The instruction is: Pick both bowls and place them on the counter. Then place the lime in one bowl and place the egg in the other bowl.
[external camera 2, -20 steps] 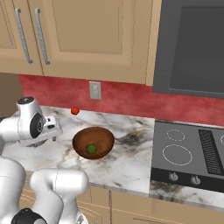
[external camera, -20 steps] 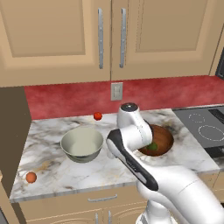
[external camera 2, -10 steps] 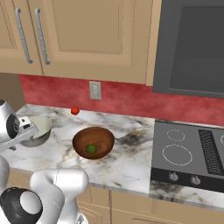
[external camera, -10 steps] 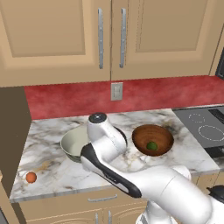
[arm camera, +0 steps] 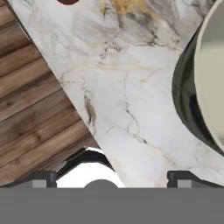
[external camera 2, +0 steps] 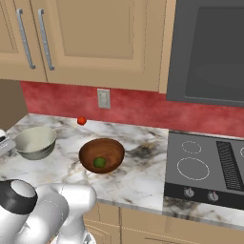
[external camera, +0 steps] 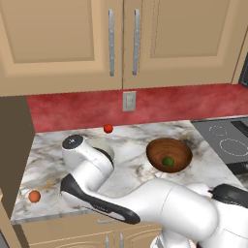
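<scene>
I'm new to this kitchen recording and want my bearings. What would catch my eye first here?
The dark wooden bowl stands mid-counter with the green lime inside it. Left of it stands the pale glossy bowl, which looks empty, with a small red ball near the red backsplash. The orange-brown egg lies alone by the counter's front left corner.
</scene>
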You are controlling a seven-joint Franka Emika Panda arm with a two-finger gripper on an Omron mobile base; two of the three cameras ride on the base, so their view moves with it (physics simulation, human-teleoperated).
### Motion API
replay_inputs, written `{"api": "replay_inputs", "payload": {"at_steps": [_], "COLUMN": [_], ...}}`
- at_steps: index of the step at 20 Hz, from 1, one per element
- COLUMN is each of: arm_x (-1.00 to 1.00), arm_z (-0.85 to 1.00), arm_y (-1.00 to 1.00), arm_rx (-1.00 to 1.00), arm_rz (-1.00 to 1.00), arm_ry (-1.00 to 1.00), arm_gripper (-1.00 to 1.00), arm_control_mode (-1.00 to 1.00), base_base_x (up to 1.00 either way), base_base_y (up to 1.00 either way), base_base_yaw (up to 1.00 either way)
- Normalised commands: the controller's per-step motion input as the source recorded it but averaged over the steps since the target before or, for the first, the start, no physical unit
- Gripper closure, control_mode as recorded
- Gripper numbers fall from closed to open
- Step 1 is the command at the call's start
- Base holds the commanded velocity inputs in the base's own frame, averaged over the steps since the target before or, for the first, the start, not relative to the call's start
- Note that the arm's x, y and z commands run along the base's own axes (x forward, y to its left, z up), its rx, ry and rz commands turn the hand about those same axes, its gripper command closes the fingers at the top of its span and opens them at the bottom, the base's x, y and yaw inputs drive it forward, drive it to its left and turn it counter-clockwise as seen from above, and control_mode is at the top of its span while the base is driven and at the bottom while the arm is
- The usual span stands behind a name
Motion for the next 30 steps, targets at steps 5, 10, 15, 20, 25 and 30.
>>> {"api": "replay_inputs", "payload": {"at_steps": [5,10,15,20,25,30], "arm_x": [-0.05,0.13,0.1,0.01,0.0,0.12], "arm_z": [-0.22,-0.3,-0.09,0.0,0.0,0.0], "arm_y": [0.28,0.07,0.4,0.49,0.5,0.36], "arm_rx": [0.0,0.04,0.03,0.0,0.0,0.0], "arm_rz": [0.17,0.18,0.17,0.1,0.03,0.03], "arm_ry": [0.0,-0.01,0.0,0.06,0.07,0.04], "arm_gripper": [-1.0,-1.0,-1.0,-1.0,-1.0,-1.0], "arm_control_mode": [-1.0,-1.0,-1.0,-1.0,-1.0,-1.0], "base_base_x": [0.0,0.0,0.0,0.0,0.0,0.0], "base_base_y": [0.0,0.0,0.0,0.0,0.0,0.0], "base_base_yaw": [0.0,0.0,0.0,0.0,0.0,0.0]}}
